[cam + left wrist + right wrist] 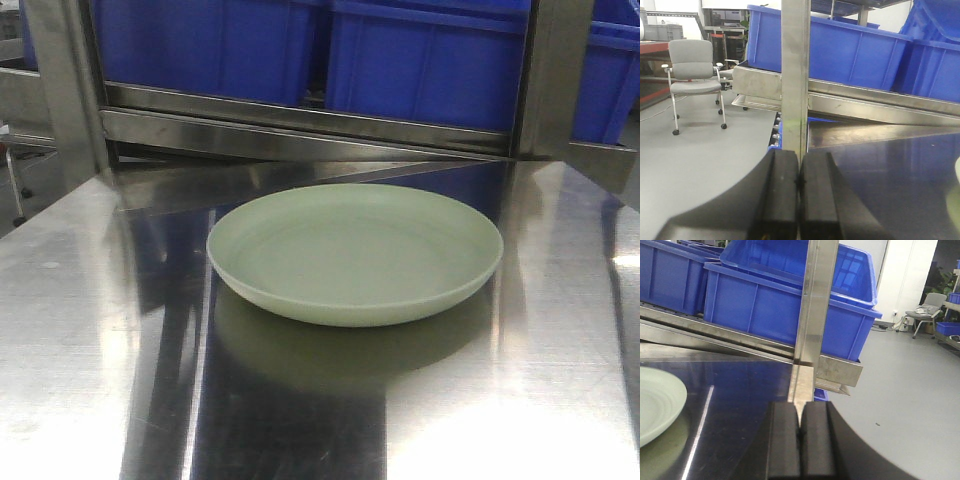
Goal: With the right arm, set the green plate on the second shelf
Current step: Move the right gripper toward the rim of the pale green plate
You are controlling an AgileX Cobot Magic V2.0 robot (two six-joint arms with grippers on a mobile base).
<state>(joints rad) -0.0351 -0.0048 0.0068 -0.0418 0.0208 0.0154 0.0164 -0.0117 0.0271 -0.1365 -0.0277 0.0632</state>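
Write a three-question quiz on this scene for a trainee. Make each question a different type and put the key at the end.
1. True or false: the green plate sits right way up on the steel surface, with no gripper touching it.
2. Multiple choice: what stands on the level behind the plate? A) blue bins B) cardboard boxes C) glass jars
3. Fill in the blank: in its wrist view, the right gripper is ___ (open or shut).

Key: 1 true; 2 A; 3 shut, holding nothing.
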